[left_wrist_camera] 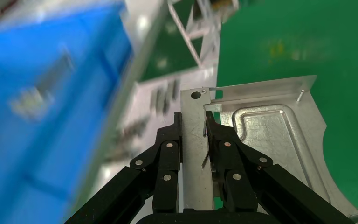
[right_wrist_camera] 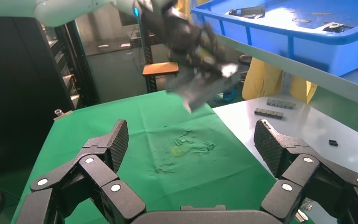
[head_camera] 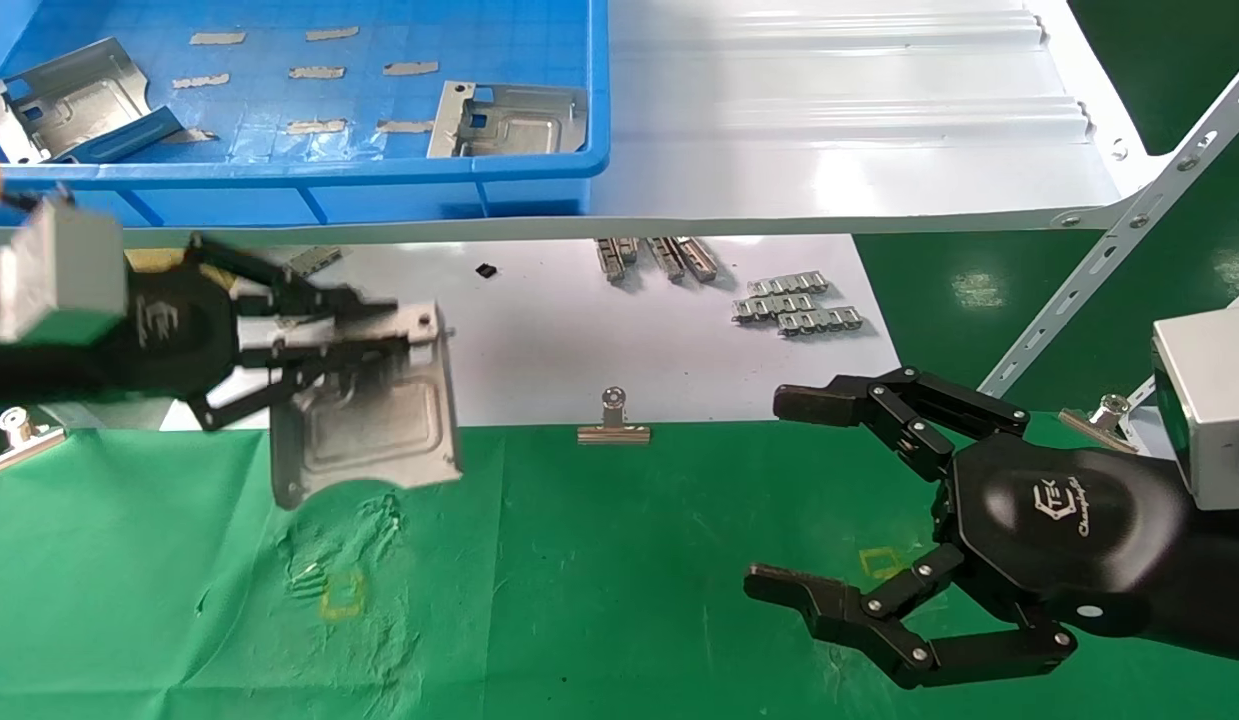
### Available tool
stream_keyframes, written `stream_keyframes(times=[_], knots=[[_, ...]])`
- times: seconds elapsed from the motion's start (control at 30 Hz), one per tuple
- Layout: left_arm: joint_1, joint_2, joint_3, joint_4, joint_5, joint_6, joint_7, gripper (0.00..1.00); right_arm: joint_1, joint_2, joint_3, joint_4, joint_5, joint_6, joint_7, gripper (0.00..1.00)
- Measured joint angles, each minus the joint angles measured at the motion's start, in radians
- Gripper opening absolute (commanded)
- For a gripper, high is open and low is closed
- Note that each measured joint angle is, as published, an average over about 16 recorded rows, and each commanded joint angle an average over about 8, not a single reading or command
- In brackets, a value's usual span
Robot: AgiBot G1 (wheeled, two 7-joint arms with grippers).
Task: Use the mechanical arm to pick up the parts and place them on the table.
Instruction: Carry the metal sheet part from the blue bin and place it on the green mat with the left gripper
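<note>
A: What sat farthest left?
B: The left gripper (head_camera: 349, 335), glossy black with jointed fingers, was clamped on the flat flange of a shiny stamped part (head_camera: 374, 415). That plate hung tilted in the air above the wrinkled green table (head_camera: 599, 580), over a small yellow square outline (head_camera: 341, 595).

A: And behind it?
B: A blue plastic bin (head_camera: 539, 165) on the ribbed white shelf (head_camera: 849, 110) held two more parts, one at its left end (head_camera: 64, 100) and one near its right wall (head_camera: 509, 120).

A: The middle?
B: A smooth white board (head_camera: 549, 330) carried grey link strips (head_camera: 794, 300), and a silver binder clip (head_camera: 613, 420) sat on its front edge.

A: The right side?
B: The right gripper (head_camera: 789, 490) hovered over the cloth with its textured fingers spread wide apart, holding nothing
</note>
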State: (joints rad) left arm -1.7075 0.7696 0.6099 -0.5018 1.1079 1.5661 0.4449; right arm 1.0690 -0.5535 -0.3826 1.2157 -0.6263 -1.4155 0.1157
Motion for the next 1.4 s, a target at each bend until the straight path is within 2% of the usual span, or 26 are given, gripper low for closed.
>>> stream_keyframes(times=[0.3,0.5,0.53,0.77,0.8,1.1,1.4], knots=[[0.06,0.023,0.058,0.146,0.077,-0.036,0.237,0.0,0.0,0.0,0.0,0.0,0.0,0.0,0.0,1.0],[0.078,0.048,0.078,0.239,0.11,-0.04,0.339,0.0,0.0,0.0,0.0,0.0,0.0,0.0,0.0,1.0],[0.08,0.052,0.081,0.251,0.115,-0.04,0.352,0.03,0.0,0.0,0.0,0.0,0.0,0.0,0.0,1.0],[0.082,0.079,0.1,0.321,0.141,-0.04,0.416,0.9,0.0,0.0,0.0,0.0,0.0,0.0,0.0,1.0],[0.082,0.083,0.102,0.329,0.144,-0.042,0.425,1.0,0.0,0.0,0.0,0.0,0.0,0.0,0.0,1.0],[0.067,0.104,0.112,0.384,0.16,-0.045,0.483,1.0,0.0,0.0,0.0,0.0,0.0,0.0,0.0,1.0],[0.041,0.102,0.096,0.436,0.133,-0.007,0.46,1.0,0.0,0.0,0.0,0.0,0.0,0.0,0.0,1.0]])
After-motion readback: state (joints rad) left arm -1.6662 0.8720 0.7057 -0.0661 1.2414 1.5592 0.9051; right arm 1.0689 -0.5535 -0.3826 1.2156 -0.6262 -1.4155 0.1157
